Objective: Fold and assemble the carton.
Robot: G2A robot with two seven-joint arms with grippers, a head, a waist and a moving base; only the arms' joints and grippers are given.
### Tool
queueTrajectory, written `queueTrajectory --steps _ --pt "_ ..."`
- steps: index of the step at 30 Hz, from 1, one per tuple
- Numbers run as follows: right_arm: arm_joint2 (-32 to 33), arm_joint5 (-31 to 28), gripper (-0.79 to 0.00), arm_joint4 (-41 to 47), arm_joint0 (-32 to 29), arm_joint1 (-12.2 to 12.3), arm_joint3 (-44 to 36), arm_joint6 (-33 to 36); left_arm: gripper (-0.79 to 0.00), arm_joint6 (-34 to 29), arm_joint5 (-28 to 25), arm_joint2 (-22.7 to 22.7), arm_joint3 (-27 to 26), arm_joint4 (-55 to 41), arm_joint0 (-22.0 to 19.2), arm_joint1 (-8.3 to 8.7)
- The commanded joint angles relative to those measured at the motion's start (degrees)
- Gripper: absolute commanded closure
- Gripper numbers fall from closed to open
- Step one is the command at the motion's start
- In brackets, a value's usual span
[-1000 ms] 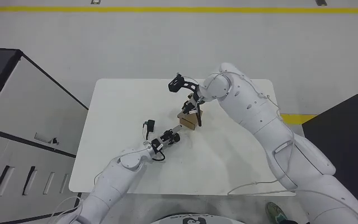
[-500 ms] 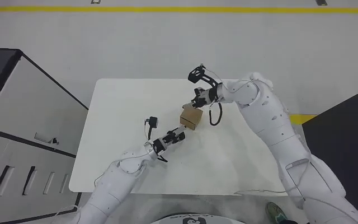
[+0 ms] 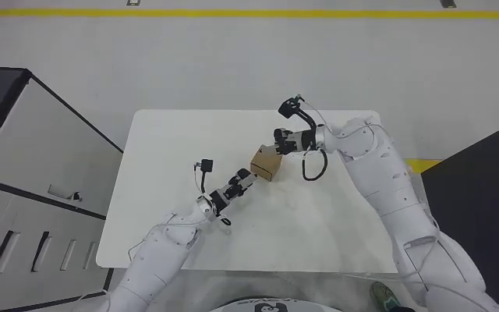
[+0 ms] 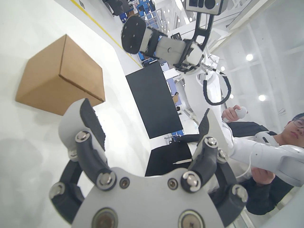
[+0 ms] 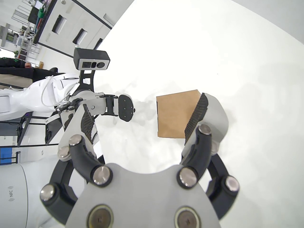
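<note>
A small brown carton (image 3: pixel 266 163) stands closed as a box near the middle of the white table (image 3: pixel 171 148). It appears again as the carton (image 4: pixel 61 74) in the left wrist view and the carton (image 5: pixel 177 113) in the right wrist view. My left gripper (image 3: pixel 244 182) is open just in front and to the left of the carton, with nothing between its fingers (image 4: pixel 91 119). My right gripper (image 3: pixel 278 143) is open just behind and to the right of the carton, apart from it. One of its fingers (image 5: pixel 201 110) overlaps the carton's edge in the right wrist view.
A dark-edged grey cabinet (image 3: pixel 39 171) stands left of the table. A yellow floor line (image 3: pixel 234 13) runs behind the table. The table's front and left parts are bare.
My right arm has pulled back to the right and let go of the carton, which now rests on the table. My left gripper has shifted slightly toward the carton.
</note>
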Motion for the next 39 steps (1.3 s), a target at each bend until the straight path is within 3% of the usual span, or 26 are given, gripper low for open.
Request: queueTrajectory --steps 1,6,10,16,20,29,39 --pt "1.15 -1.18 -0.785 0.21 -0.47 0.42 0.53 -1.33 -0.785 5.43 -2.15 0.06 0.42 7.52 -0.26 -0.23" --pt "5.30 -5.51 -0.785 2.61 -3.14 1.78 0.45 -4.02 -0.785 17.02 -1.41 0.46 0.88 22.99 -0.71 -0.84" --pt "10.24 -11.06 -0.785 9.72 -7.35 3.19 0.85 -5.64 -0.785 26.22 1.39 1.61 1.62 35.47 -1.07 -1.37" --pt "14.24 -15.44 -0.785 19.99 -11.90 4.67 1.58 -4.44 -0.785 36.34 6.54 3.92 3.18 48.11 -2.09 -2.12" --pt "14.65 -14.83 -0.785 25.66 -13.08 4.96 2.29 -3.71 -0.785 44.63 8.90 4.35 4.27 51.62 -1.95 -2.51" --pt "14.65 -14.83 -0.785 25.66 -13.08 4.96 2.29 -3.71 -0.785 44.14 9.85 4.27 4.55 52.39 -2.02 -2.48" --pt "17.58 -12.58 -0.785 21.79 -16.07 6.29 2.32 -8.77 -0.785 38.46 30.17 7.11 2.75 66.86 -2.23 -3.27"
